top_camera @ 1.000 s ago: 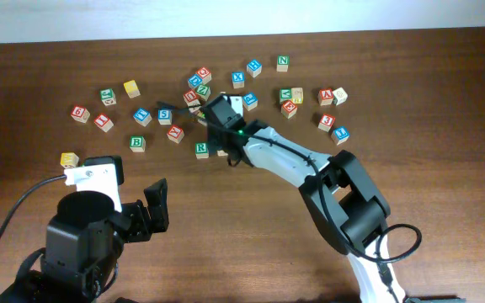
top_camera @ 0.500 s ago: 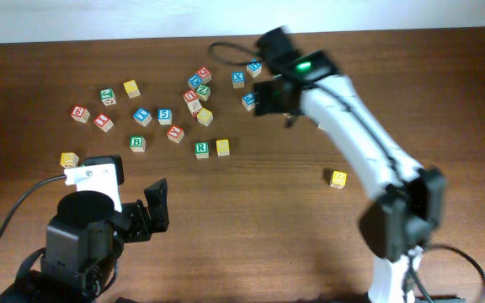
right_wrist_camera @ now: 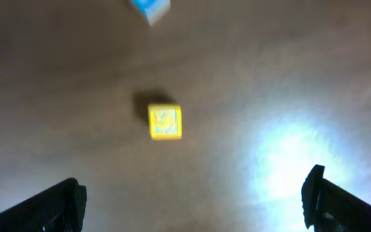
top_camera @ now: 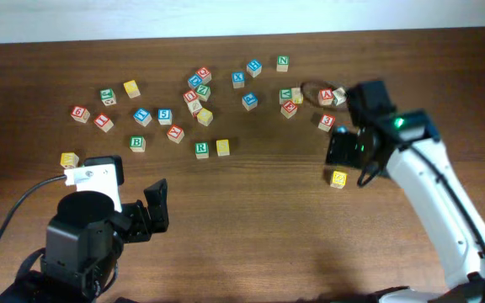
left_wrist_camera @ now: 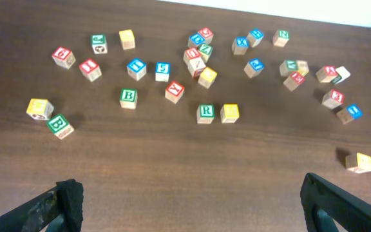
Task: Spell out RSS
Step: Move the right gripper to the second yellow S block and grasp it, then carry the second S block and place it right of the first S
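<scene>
A green R block [top_camera: 201,149] sits mid-table with a plain-looking yellow block [top_camera: 222,147] just to its right; the left wrist view shows the same R block [left_wrist_camera: 205,112] and yellow block [left_wrist_camera: 230,113]. Another yellow block [top_camera: 338,178] lies alone at the right, seen below the right wrist camera as well [right_wrist_camera: 165,122]. My right gripper [top_camera: 343,148] hovers just above and behind it, open and empty [right_wrist_camera: 192,200]. My left gripper [left_wrist_camera: 189,206] is open and empty at the near left [top_camera: 146,217]. I cannot read S on any block.
Several lettered blocks are scattered across the far half of the table, thickest around the cluster [top_camera: 197,93]. More lie at the right [top_camera: 327,97] and the left [top_camera: 78,113]. A blue block [right_wrist_camera: 150,8] sits just beyond the lone yellow one.
My right arm has swung from the middle cluster over to the right side and its jaws have opened. The yellow block now lies alone at the right. The left arm is still.
</scene>
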Available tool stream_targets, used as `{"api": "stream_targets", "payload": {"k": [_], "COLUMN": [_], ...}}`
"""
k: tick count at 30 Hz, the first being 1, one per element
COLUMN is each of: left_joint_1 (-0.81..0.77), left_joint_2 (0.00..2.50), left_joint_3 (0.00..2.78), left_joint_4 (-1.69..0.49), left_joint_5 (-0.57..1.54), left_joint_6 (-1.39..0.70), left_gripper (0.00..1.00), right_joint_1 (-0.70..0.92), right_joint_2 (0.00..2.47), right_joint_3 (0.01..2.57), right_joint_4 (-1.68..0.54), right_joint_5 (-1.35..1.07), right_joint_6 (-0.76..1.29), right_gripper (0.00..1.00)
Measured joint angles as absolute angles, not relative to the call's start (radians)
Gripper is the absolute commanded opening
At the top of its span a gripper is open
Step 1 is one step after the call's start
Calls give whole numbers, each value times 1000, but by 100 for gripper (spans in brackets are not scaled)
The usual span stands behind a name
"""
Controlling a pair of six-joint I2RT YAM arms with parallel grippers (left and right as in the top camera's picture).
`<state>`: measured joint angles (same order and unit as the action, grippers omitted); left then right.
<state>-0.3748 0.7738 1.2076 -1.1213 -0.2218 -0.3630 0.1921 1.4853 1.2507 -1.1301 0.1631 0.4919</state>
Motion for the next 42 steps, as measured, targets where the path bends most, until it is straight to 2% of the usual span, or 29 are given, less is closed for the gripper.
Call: {"api": "stream_targets", "payload": {"k": [5,9,16,19,25,31,38,42], "left_joint_1": [-375,-375,-375,-375,-375,-375,-375,-375], "left_joint_2": [774,774,774,774,774,774,774,774], "left_joint_3": [1208,1208,1208,1208,1208,1208,1208,1208], "left_joint_4": [-1122,-1122,-1122,-1122,-1122,-1122,-1122,-1122], "left_joint_5": [-222,-222,-222,-222,-222,-222,-222,-222], "left_joint_6": [-363,-363,-363,-363,-363,-363,-363,-363], "left_gripper": [99,99,99,99,99,99,99,99], "right_joint_1": [192,192,192,192,192,192,192,192], "right_joint_2": [1478,1477,1538,1575,1584,1587,1587,1589], "right_joint_3": [968,813,755,754,753,753,753,803], "right_joint_4": [-831,-632,-440,-411,-373,-365,-365,-416], "right_joint_5": [126,113,107,106,103,104,98,31], "right_joint_6": [499,499,471,447,429,422,422,412], "right_gripper": [100,88,80,70,42,30,21,11]}}
